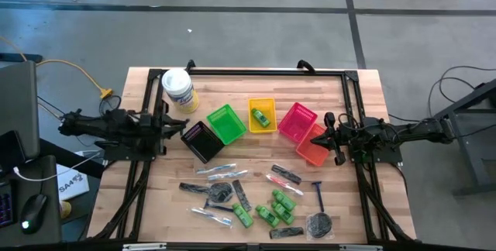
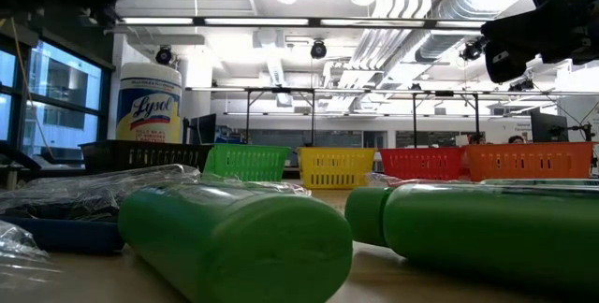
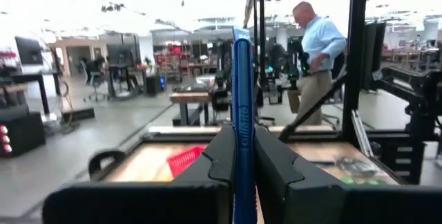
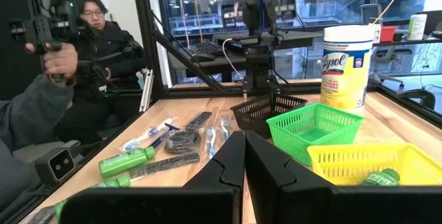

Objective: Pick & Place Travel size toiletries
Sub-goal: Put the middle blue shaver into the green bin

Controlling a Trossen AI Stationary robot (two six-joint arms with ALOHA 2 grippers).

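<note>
My left gripper (image 1: 170, 125) hovers at the table's left side beside the black basket (image 1: 203, 141), shut on a blue razor (image 3: 243, 79). My right gripper (image 4: 244, 148) waits shut and empty at the right side, by the orange basket (image 1: 312, 146). One green mini bottle (image 1: 262, 118) lies in the yellow basket (image 1: 253, 105). More travel size toiletries lie flat on the near half of the table: green bottles (image 1: 267, 212), dark combs (image 1: 285, 174), clear-wrapped sticks (image 1: 215, 169), a blue razor (image 1: 318, 195) and a round dark packet (image 1: 319, 224). My left gripper pinches the blue razor's handle (image 3: 244, 124) between its two fingers. The handle lies along the gap between the fingers, and its lettered part sticks out past the fingertips. The razor is lifted clear of the table; the razor's head does not show.
A row of small baskets crosses the middle of the table: black, green (image 1: 226, 123), yellow, pink (image 1: 297, 121), orange. A white tub with a yellow label (image 1: 178, 88) stands at the far left. A black frame (image 1: 256, 71) rims the table. People show in the room beyond.
</note>
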